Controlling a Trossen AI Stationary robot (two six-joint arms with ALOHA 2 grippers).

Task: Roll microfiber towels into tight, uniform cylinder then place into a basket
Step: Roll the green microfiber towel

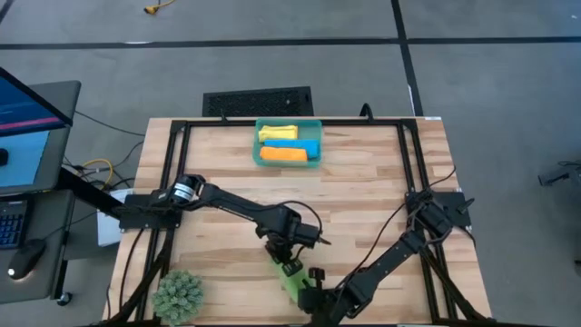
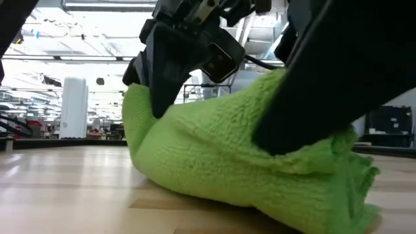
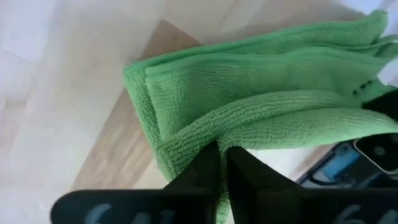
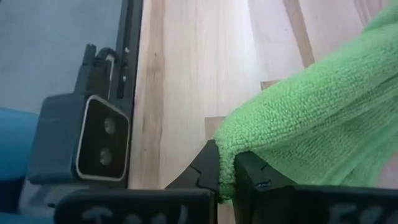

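Observation:
The green microfiber towel (image 1: 290, 272), loosely bunched into a thick fold, lies near the middle of the table's near edge. My left gripper (image 3: 222, 163) is shut on its farther end and my right gripper (image 4: 227, 167) is shut on its nearer end. In the low view the towel (image 2: 221, 162) rests on the wood, with the left gripper (image 2: 161, 104) coming down on it at the left and the right gripper (image 2: 292, 130) at the right. The teal basket (image 1: 256, 145) at the far centre holds rolled yellow, blue and orange towels. My left gripper pinches a folded edge of the green towel (image 3: 199, 134) between its two fingers, several layers thick. The fingers come steeply from above. The towel's underside (image 2: 195, 195) lies on the table. My right gripper pinches the towel's rounded nearer end (image 4: 249, 140) between its two fingers, slanting down from the table's near right. The cloth bulges over the fingers; this end rests on the wood.
A black grated rectangle (image 1: 257, 100) lies on the floor beyond the table's far edge. A spiky green plant (image 1: 179, 295) stands at the near left corner. A small camera block (image 4: 87, 143) sits at the table's near edge beside the towel. Bare wood stretches between towel and basket.

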